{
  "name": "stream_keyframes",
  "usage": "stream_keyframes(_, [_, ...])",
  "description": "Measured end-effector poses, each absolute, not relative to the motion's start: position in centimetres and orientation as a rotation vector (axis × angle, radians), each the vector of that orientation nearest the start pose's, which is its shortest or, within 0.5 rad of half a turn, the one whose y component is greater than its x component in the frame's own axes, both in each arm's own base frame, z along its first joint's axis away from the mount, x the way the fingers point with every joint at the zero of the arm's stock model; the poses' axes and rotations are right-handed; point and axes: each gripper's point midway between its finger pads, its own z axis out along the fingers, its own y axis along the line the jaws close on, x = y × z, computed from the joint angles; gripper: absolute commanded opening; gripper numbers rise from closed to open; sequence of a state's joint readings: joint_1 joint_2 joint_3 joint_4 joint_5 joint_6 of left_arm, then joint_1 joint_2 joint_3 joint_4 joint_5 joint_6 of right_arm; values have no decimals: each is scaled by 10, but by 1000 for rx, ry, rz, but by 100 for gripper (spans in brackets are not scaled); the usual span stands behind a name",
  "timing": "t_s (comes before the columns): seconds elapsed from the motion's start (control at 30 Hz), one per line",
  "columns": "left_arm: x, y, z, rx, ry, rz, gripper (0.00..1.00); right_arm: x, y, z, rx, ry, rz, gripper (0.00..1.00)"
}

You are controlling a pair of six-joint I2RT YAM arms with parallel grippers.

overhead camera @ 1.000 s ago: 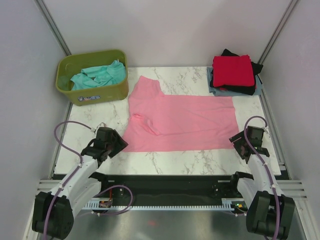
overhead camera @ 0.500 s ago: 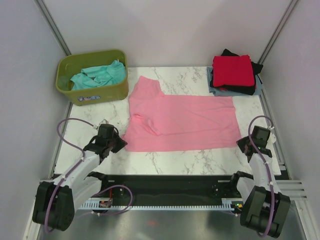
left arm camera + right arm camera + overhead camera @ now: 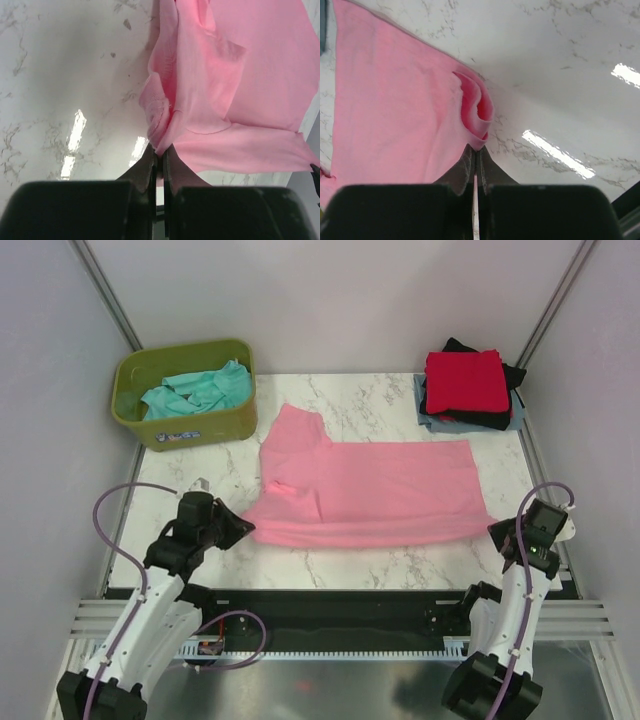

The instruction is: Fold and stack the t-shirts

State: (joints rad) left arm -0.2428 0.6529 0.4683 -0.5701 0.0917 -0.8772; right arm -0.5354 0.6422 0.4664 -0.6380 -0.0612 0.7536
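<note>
Your left gripper [image 3: 159,152] pinches the pink t-shirt [image 3: 370,490] at 8 o'clock, your right gripper [image 3: 475,155] at 4 o'clock. The soft cloth puckers there.

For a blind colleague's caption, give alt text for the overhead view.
Both arms' jaws pinch the near corners of a pink t-shirt spread on a marble table. Far left, an olive tub holds a teal t-shirt; far right, a stack of folded shirts.

An olive-green tub [image 3: 215,420] stands on the white marble counter [image 3: 370,400], well beyond the left hand [image 3: 243,531] and a little to its left, at the far corner. A small label [image 3: 178,436] shows on the tub's near wall.
</note>
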Motion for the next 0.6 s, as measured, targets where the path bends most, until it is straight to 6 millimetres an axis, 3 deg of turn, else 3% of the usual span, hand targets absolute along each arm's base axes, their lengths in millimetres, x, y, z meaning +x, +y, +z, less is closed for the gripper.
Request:
stream_keyframes(0.1, [193, -102, 103, -714, 2319, -678, 6, 190, -65, 82, 1430, 1957, 188, 0])
stream_keyframes(0.17, [186, -103, 106, -718, 2326, -692, 14, 184, -62, 80, 1440, 1966, 188, 10])
stream_keyframes(0.2, [183, -103, 108, -721, 2327, -698, 19, 182, -61, 80, 1443, 1969, 186, 18])
stream_keyframes(0.27, [179, -105, 112, -724, 2335, -711, 41, 180, -60, 80, 1449, 1971, 187, 57])
stream_keyframes(0.37, [172, -106, 115, -732, 2361, -725, 59, 177, -57, 76, 1453, 2007, 185, 93])
stream_keyframes(0.47, [166, -106, 127, -718, 2370, -728, 63, 175, -56, 77, 1450, 2035, 178, 98])
stream_keyframes(0.6, [177, -101, 168, -641, 2310, -689, 60, 182, -61, 96, 1427, 2016, 178, 98])
